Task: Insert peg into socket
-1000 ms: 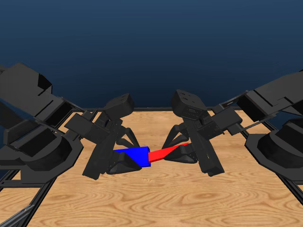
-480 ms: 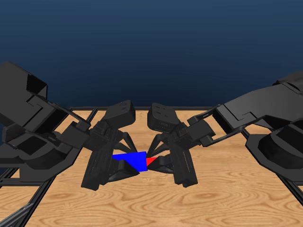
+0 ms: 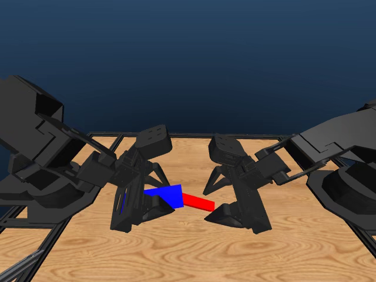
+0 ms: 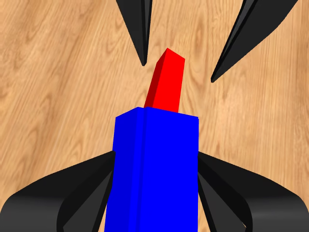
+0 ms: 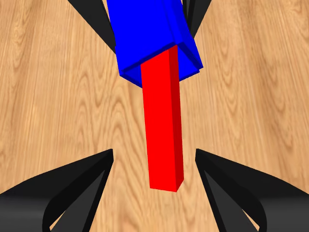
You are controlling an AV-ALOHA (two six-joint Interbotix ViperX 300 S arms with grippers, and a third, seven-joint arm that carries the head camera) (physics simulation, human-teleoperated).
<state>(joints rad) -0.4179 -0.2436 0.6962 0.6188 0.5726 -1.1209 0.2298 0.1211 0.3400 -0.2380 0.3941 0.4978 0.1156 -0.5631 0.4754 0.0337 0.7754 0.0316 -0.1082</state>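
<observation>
My left gripper is shut on the blue socket and holds it above the table. The red peg sticks out of the socket's open end toward the right arm, one end inside. My right gripper is open, its jaws spread on either side of the peg's free end without touching it. In the left wrist view the socket sits between my jaws and the peg pokes out beyond it. The right wrist view shows the peg with a gap on both sides, running into the socket.
The wooden table lies under both grippers, with a black frame rail along its edges. The two arm bases stand at the far left and far right.
The right gripper has opened, let go of the peg and drawn back to the right. The peg stays in the socket. The left gripper still holds the socket.
</observation>
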